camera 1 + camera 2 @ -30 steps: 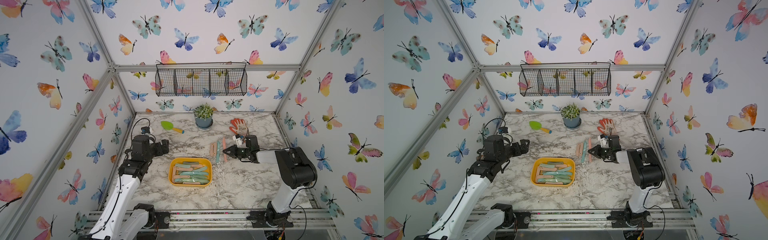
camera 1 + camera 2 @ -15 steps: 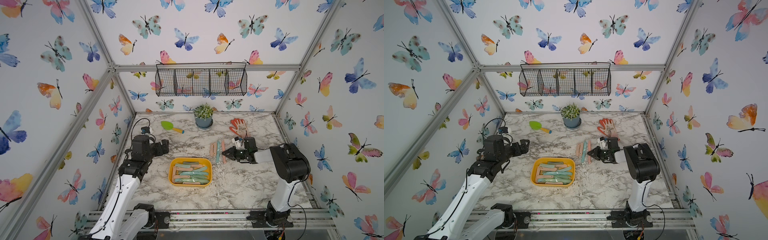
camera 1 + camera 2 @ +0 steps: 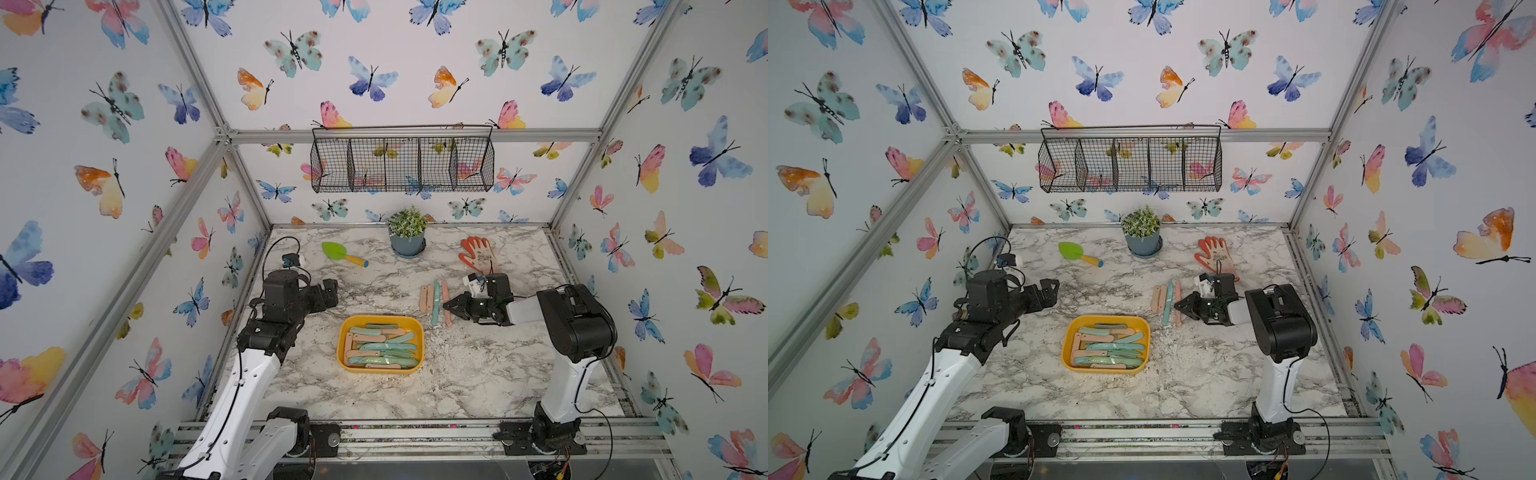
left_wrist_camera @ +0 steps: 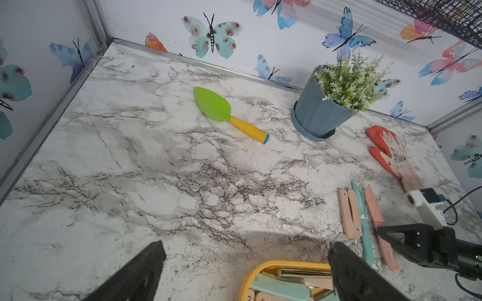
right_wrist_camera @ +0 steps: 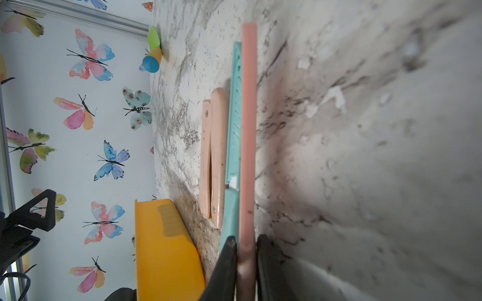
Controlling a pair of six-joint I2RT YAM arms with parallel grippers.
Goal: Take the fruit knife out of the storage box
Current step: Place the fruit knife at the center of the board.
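- While pinching the pink knife, the right gripper holds it beside the teal knife, likely to line them up.
- Meanwhile the left gripper hangs spread, seemingly idle.

1. In the left wrist view, the storage box runs off the picture's edge; only one rim and a few handles show.
2. Above the storage box there, the left gripper is two dark, blurred fingers with their bases cut off.
3. In the right wrist view, beyond the storage box, the pink knife is pinched between the right gripper fingers.
4. In a top view, the knives inside the storage box overlap, too small to count.
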